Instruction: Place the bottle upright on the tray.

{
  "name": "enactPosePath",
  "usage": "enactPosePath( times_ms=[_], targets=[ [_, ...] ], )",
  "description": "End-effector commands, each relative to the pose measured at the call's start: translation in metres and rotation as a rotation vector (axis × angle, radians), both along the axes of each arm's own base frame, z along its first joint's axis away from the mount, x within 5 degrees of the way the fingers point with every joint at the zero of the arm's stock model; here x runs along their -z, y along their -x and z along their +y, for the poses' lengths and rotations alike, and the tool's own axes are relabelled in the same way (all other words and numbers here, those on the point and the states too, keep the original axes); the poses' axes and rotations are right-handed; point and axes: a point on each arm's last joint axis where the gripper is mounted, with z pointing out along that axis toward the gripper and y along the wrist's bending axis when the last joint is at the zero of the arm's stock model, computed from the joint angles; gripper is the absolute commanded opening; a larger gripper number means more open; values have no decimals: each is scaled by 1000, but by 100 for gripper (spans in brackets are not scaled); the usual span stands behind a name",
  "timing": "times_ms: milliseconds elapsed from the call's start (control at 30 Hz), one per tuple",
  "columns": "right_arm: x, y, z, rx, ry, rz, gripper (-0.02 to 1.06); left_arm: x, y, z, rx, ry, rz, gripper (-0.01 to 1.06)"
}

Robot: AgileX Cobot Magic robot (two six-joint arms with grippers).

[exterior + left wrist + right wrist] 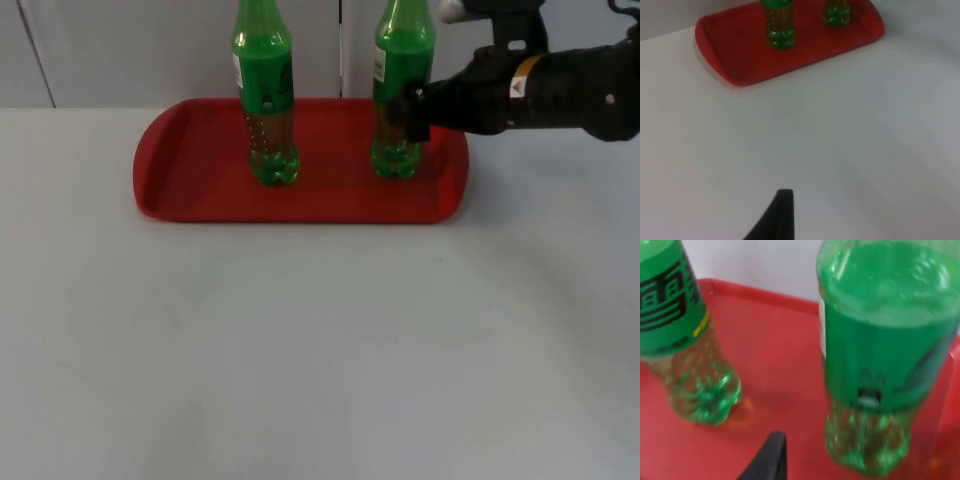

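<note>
Two green bottles (263,90) (401,95) upright on red tray (190,170); right end effector (412,112) at right bottle, grip open.

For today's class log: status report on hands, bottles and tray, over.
Right hand at right bottle, grip open. Left hand waits over the table. Both bottles upright on red tray; left bottle apart.

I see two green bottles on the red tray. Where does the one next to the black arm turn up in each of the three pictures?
Top view: the right-hand bottle stands upright at the tray's right end, with the right gripper at its side.
Left wrist view: its base stands on the tray's far end.
Right wrist view: it is the nearer, larger bottle.
Shared landmark: the red tray, with the second bottle also standing on it.
</note>
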Motion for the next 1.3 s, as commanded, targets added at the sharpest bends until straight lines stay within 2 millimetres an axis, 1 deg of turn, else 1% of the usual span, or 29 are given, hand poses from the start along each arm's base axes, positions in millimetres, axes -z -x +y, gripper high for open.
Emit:
enactPosePath(
  times_ms=[0,133,167,267,300,433,467,600,633,800,833,967,1000,1133,1167,1233,1267],
  targets=[
    [-13,14,-2,-11,-7,-9,105,0,-1,0,1,6,-8,105],
    [-25,42,-13,-10,4,16,105,0,-1,0,1,6,-8,105],
    [-25,42,-13,-10,4,16,105,0,-1,0,1,6,-8,105],
    [-39,65,-23,-12,8,17,105,0,-1,0,1,6,-8,105],
    [-39,65,-23,-12,8,17,105,0,-1,0,1,6,-8,105],
    [-54,89,-35,2,34,48,105,0,-1,0,1,6,-8,105],
    [-54,89,-35,2,34,48,105,0,-1,0,1,6,-8,105],
    [-70,111,-47,25,73,88,105,0,-1,0,1,6,-8,105],
    [-70,111,-47,25,73,88,105,0,-1,0,1,6,-8,105],
    [-98,142,-63,53,98,99,105,0,-1,0,1,6,-8,105],
    [-98,142,-63,53,98,99,105,0,-1,0,1,6,-8,105],
    [-119,165,-76,85,124,117,105,0,-1,0,1,6,-8,105],
    [-119,165,-76,85,124,117,105,0,-1,0,1,6,-8,105],
    [-140,185,-88,122,145,135,105,0,-1,0,1,6,-8,105],
    [-140,185,-88,122,145,135,105,0,-1,0,1,6,-8,105],
    [-150,194,-93,137,144,135,105,0,-1,0,1,6,-8,105],
    [-157,202,-97,147,144,131,105,0,-1,0,1,6,-8,105]
  ],
)
